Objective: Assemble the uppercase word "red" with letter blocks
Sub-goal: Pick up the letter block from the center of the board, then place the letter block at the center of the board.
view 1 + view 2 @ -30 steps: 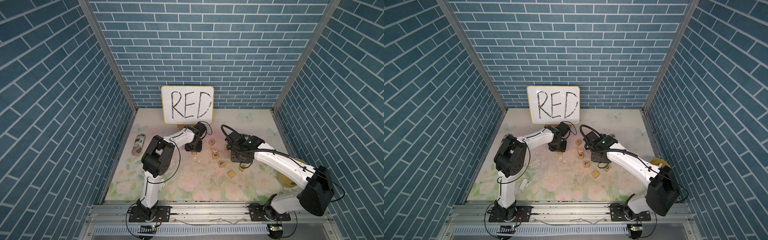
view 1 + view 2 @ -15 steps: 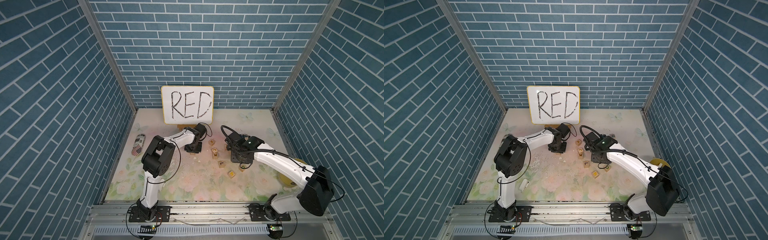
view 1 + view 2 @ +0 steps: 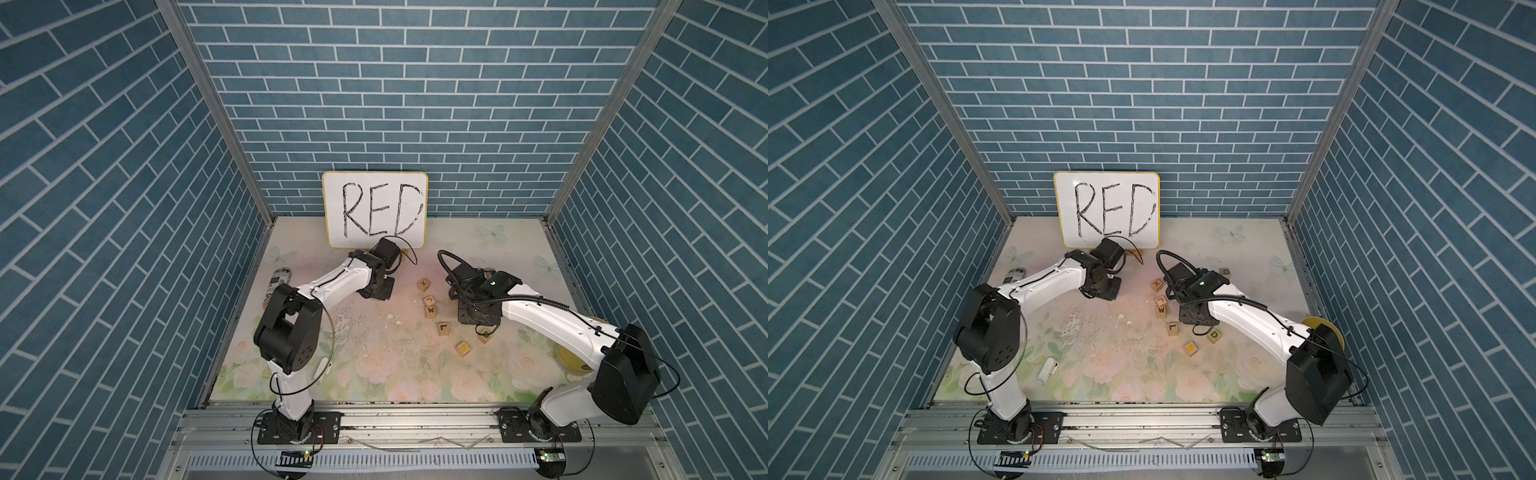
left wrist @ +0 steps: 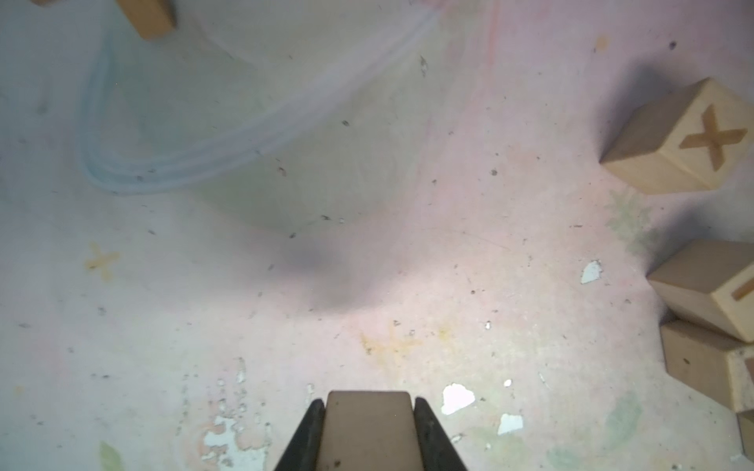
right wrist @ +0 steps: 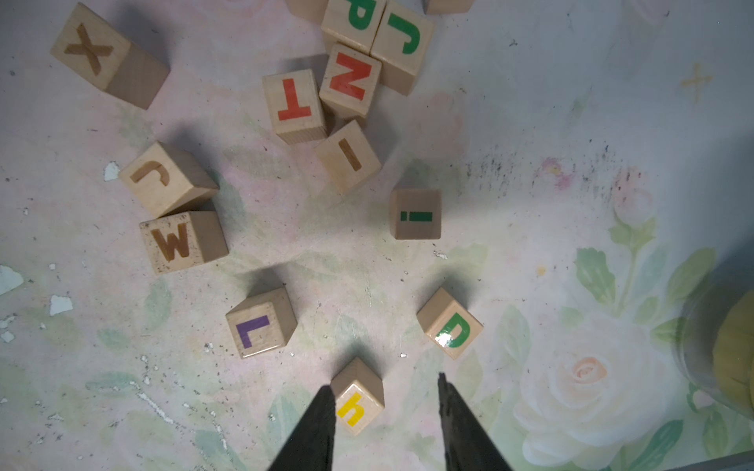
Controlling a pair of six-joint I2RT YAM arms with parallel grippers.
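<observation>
Floral worktop (image 3: 374, 365) fills lower middle of both top views. At centre, against back wall, whiteboard (image 3: 375, 210) reading "RED". Just below it, left gripper (image 4: 369, 403) clamped on plain-faced wood block (image 4: 368, 440); letter hidden. Right of centre, right gripper (image 5: 385, 383), jaws narrowly apart, nothing between them, yellow-lettered cube (image 5: 359, 401) on worktop below. Near it, lower right of centre, green D block (image 3: 1214, 335) on worktop.
</observation>
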